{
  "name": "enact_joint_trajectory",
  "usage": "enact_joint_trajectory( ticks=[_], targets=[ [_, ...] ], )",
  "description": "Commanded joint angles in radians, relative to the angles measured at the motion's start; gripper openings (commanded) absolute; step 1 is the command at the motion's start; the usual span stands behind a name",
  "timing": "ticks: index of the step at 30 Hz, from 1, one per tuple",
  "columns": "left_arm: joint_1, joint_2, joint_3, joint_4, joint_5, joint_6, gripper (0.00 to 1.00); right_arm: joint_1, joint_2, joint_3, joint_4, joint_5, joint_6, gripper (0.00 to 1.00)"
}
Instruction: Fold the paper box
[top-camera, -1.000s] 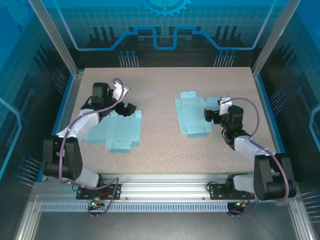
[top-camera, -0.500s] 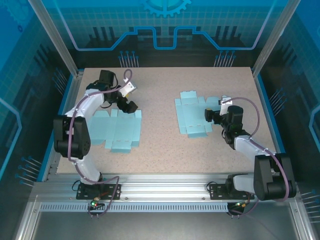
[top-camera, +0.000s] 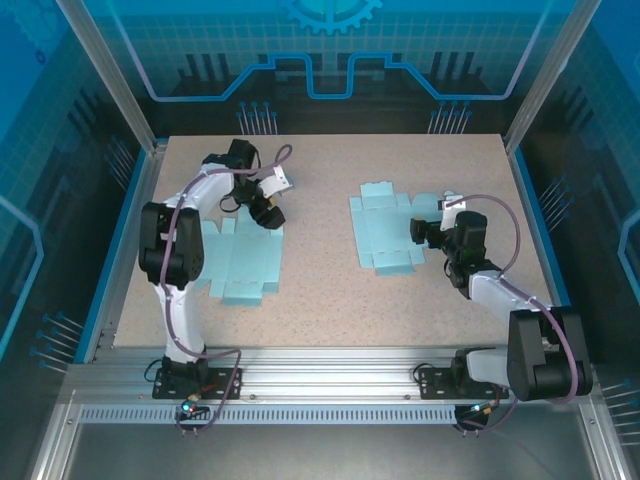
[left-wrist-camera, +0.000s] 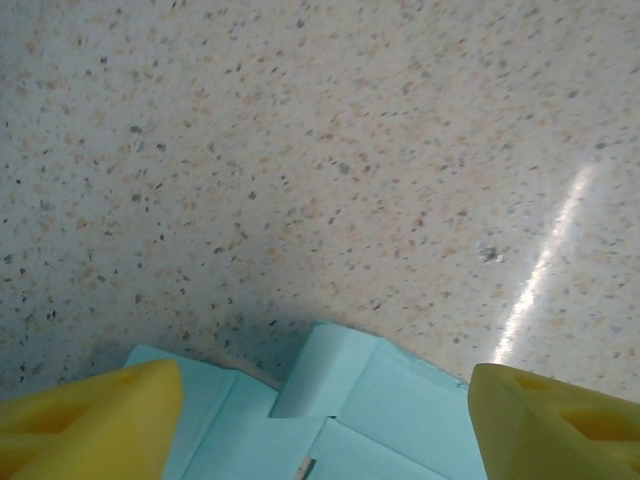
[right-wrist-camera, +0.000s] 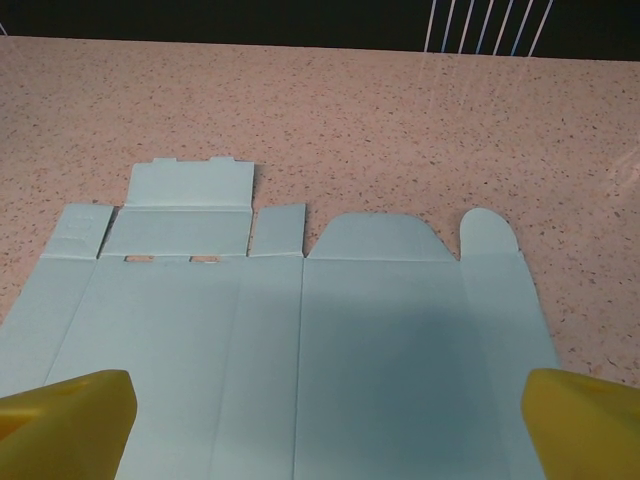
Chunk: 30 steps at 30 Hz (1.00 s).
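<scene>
Two grippers, both with jaws wide and nothing between them: the left gripper (top-camera: 268, 212) hung over the 1 o'clock corner of the left box (top-camera: 238, 268), and the right gripper (top-camera: 418, 231) sat at the 3 o'clock edge of the right box (top-camera: 383, 232). Two flat boxes lay on the table (top-camera: 330, 300), at 9 and 3 o'clock of its centre. The left arm hid its box's 10 o'clock part, and the wrist views cut both boxes off. The left arm reached far with its wrist bent down; the right arm pointed toward 9 o'clock.

The flat light-blue paper box blank (right-wrist-camera: 300, 330) is just lying unfolded on the speckled beige bench (right-wrist-camera: 400, 120), tabs at the far edge. The right end effector (right-wrist-camera: 320, 420) is spread wide, with its yellow fingertips (right-wrist-camera: 65, 415) in the bottom corners.
</scene>
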Motion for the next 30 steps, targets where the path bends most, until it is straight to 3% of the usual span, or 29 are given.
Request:
enact_joint_trajectory(
  ticks=[1,14,18,23,30],
  targets=[
    [-0.010,0.043,0.048,-0.094,-0.042,0.026,0.76,-0.017,-0.010,0.031,-0.011,0.008,0.013,1.00],
    [-0.044,0.125,0.091,-0.122,-0.127,0.030,0.64,-0.016,-0.012,0.026,-0.007,0.003,0.018,1.00],
    [-0.052,0.137,0.092,-0.129,-0.134,0.033,0.53,-0.016,-0.011,0.028,-0.007,0.005,0.016,1.00],
    [-0.058,0.142,0.089,-0.136,-0.143,0.042,0.29,-0.017,-0.013,0.028,-0.010,0.007,0.017,1.00],
    [-0.059,0.137,0.092,-0.122,-0.141,0.044,0.07,-0.016,-0.023,0.027,-0.015,0.004,0.021,1.00]
  ],
)
